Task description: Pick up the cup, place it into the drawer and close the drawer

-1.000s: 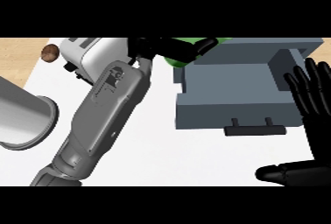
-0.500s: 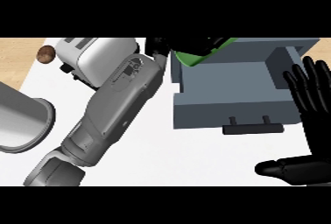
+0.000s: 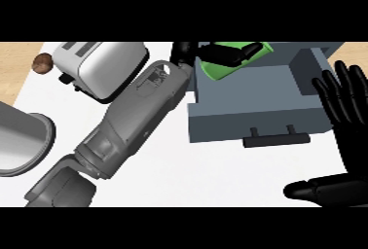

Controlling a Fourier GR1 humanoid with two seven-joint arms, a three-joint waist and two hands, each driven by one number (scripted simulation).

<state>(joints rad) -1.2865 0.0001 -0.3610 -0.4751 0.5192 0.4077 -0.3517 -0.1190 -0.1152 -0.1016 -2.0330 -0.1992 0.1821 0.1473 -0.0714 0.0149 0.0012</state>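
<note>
Two hands: both black, only the left with its grey forearm in view.
Right hand: nearest, at the right edge; fingers straight and spread, pointing up, thumb out to the left near the bottom; holding nothing, resting beside the drawer.
Round metal container: low at the left edge, grey, only partly in view.
Counter: white top, bare patch between the forearm and the drawer front.
Drawer: grey-blue box, pulled open, black handle on the near front; just left of the right hand's fingers.
Left forearm: lying diagonally from lower left up to the drawer's far left corner.
Toaster: white and silver, left of the forearm, toward the far side.
Brown round item: small, just left of the toaster.
Left hand: farthest, over the drawer's far end; fingers curled round the cup.
Cup: green, gripped by the left hand, within the drawer's outline at its far left; whether touching the drawer floor, cannot tell.
</note>
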